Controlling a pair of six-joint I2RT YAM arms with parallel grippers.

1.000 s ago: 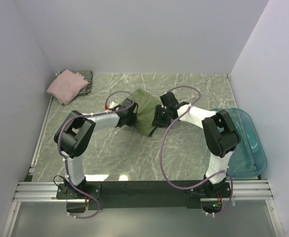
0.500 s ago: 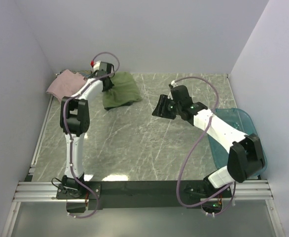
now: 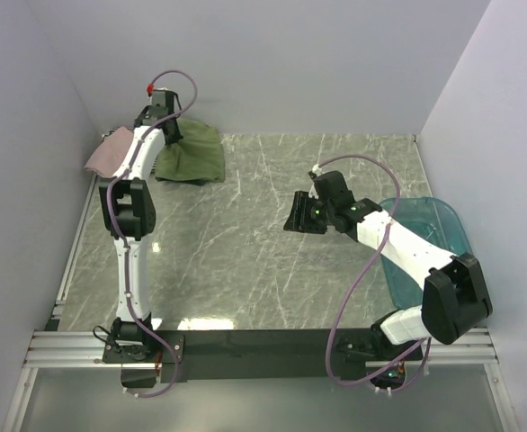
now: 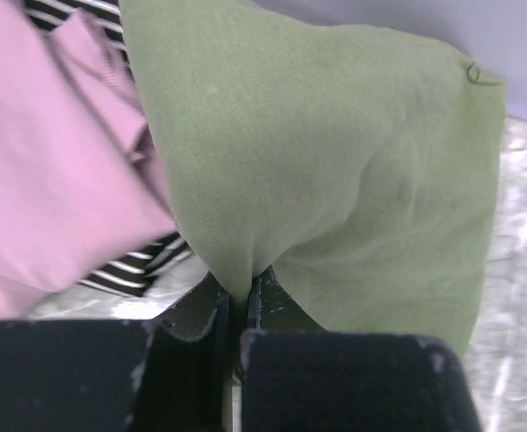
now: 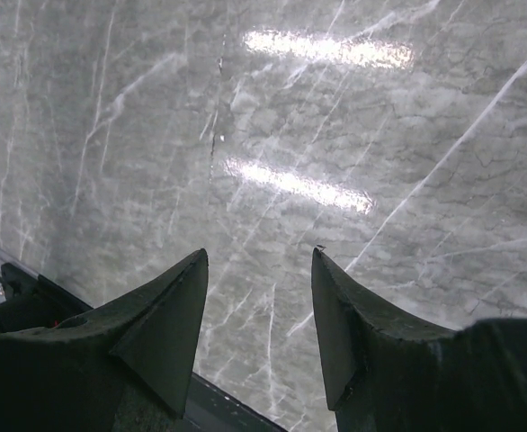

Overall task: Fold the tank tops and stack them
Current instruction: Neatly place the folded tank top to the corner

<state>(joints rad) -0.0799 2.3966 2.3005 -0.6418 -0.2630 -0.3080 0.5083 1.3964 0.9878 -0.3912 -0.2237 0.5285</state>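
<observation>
The left claw (image 4: 247,292) is pinched tight on an edge of the olive-green tank top (image 3: 196,155), arm stretched to the table's far-left corner. The right claw (image 5: 259,261) hangs open and empty over bare tabletop, right of centre.

From the pinch, the folded olive top fans out away from the fingers. We see it held up off the table near the far edge, its longer side seeming to slant from the corner toward the table's middle (the arm hides part of it). In the wrist view its left margin laps over the pink tank top (image 4: 57,180), which lies on the black-and-white striped tank top (image 4: 124,272) in that same corner.

The table (image 3: 245,252) is glossy grey-green marble veined in white, boxed in by plain pale walls on three sides. We count three tank tops, two arms and one translucent teal tub (image 3: 448,225) at the right edge.
</observation>
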